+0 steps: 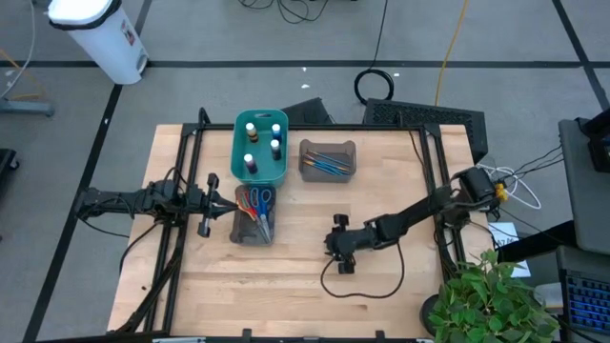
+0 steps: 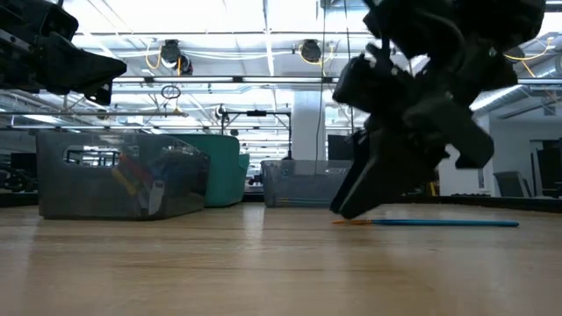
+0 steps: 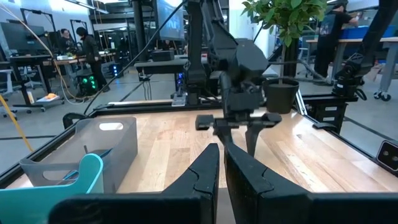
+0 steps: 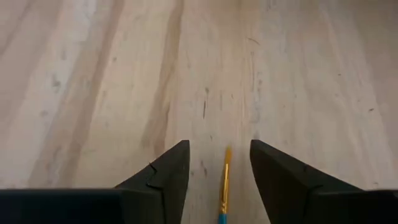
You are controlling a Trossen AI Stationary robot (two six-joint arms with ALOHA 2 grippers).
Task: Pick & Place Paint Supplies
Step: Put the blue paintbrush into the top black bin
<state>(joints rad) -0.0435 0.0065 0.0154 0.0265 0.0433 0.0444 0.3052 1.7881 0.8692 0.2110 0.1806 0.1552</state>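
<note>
The wooden bench point(image 1: 305, 276) carries three bins toward its far side. Largest is the teal bin point(image 1: 260, 148), which holds several white-capped paint bottles point(image 1: 250, 164) standing upright. Right of it, and apart from it, sits a grey bin point(image 1: 328, 159) with thin blue and orange brushes point(image 1: 329, 164) lying inside. In front of the teal bin, towards the left arm, is a clear grey bin point(image 1: 254, 215) holding scissors point(image 1: 257, 203) with red and blue handles. The left gripper point(image 1: 210, 202) hangs just left of the scissor bin, above the bench; in the left wrist view its jaws are together with only a thin slit between them, and nothing is held. The right gripper point(image 1: 340, 246) is down low over the bare middle of the bench, right of the scissor bin and in front of the brush bin, tilted towards the wood. In the right wrist view its fingers point(image 4: 163, 177) stand apart, and one loose brush point(image 4: 222, 190) with an orange tip and a blue handle lies flat on the bench in the gap between them, touching neither. The low view shows the same brush point(image 2: 439, 223) lying on the wood, its orange end right at the lowered fingertips.
</note>
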